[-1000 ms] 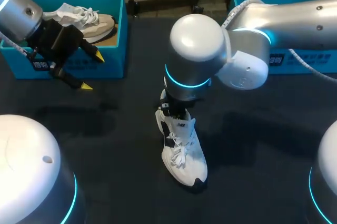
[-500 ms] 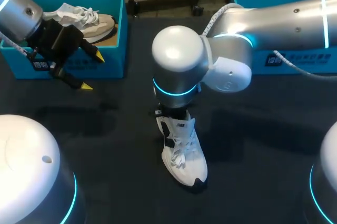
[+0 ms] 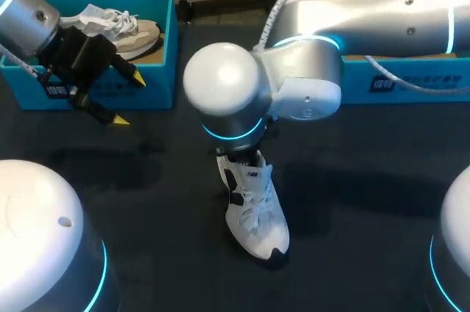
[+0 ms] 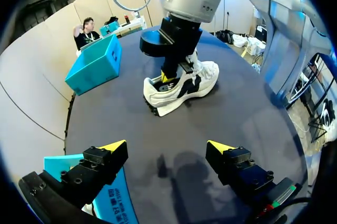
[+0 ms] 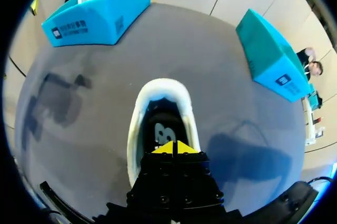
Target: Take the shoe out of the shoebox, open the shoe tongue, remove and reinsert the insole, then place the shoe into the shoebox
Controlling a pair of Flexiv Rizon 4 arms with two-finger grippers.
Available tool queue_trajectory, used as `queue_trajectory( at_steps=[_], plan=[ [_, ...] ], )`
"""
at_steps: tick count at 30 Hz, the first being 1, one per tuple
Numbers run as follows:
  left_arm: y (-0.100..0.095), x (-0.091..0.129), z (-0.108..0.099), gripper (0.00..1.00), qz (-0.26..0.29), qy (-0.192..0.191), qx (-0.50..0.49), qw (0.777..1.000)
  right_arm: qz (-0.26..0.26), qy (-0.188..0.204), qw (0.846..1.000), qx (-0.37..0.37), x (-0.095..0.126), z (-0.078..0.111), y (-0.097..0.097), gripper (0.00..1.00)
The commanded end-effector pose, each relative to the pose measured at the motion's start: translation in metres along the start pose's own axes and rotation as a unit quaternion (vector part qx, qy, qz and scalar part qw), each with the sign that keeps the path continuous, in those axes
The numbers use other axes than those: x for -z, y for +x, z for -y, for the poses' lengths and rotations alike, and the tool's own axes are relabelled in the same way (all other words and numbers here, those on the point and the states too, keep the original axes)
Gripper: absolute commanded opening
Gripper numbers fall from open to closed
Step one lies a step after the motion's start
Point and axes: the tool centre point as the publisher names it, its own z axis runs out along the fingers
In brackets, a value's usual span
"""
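**Shoe.** White lace-up sneaker with black side panels (image 3: 253, 209), standing upright on its sole on the dark matte surface (image 3: 367, 216), out of both boxes, near the middle. The toe points toward the robot; the heel lies under the right arm's wrist.

**Right gripper** (image 5: 172, 147). It comes in from the right side and hangs at a slant over the sneaker's heel opening. The fingers are clenched, their yellow tips meeting, lowered into the opening just above the dark insole (image 5: 160, 129). Whether they pinch anything cannot be told.

**Left gripper** (image 3: 129, 100). It hovers above the surface just in front of the left box, well apart from the sneaker. The fingers are released and spread wide, with nothing between them. In the left wrist view the sneaker stands ahead of them with the right arm's wrist planted over its heel.

**Left box.** Open bright blue rectangular shoebox (image 3: 158, 70) at the far left of the surface. It holds a beige-and-white sneaker with white laces (image 3: 136, 33), lying on the brown bottom.

**Right box.** Second bright blue rectangular shoebox (image 3: 440, 81) at the far right, largely covered by the right arm. Its contents are hidden.
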Motion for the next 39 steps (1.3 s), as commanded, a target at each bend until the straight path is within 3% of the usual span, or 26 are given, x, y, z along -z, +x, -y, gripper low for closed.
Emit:
queue_trajectory(
  at_steps=[1,10,16,39],
  plan=[
    [0.001,0.0,0.0,1.0,0.0,-0.002,0.0,1.0,0.019,0.0,1.0,0.011,-0.01,0.001,0.004,0.0],
    [0.001,0.0,0.0,1.0,0.0,-0.002,0.0,1.0,0.041,0.006,0.999,0.026,-0.035,0.001,0.0,0.0],
    [0.001,0.0,0.0,1.0,0.0,-0.002,0.0,1.0,0.027,0.023,0.999,0.034,-0.05,0.005,0.005,0.0],
    [0.001,0.0,0.0,1.0,0.0,-0.002,0.0,1.0,-0.118,0.062,0.99,0.053,-0.072,0.002,0.04,0.0]
  ],
)
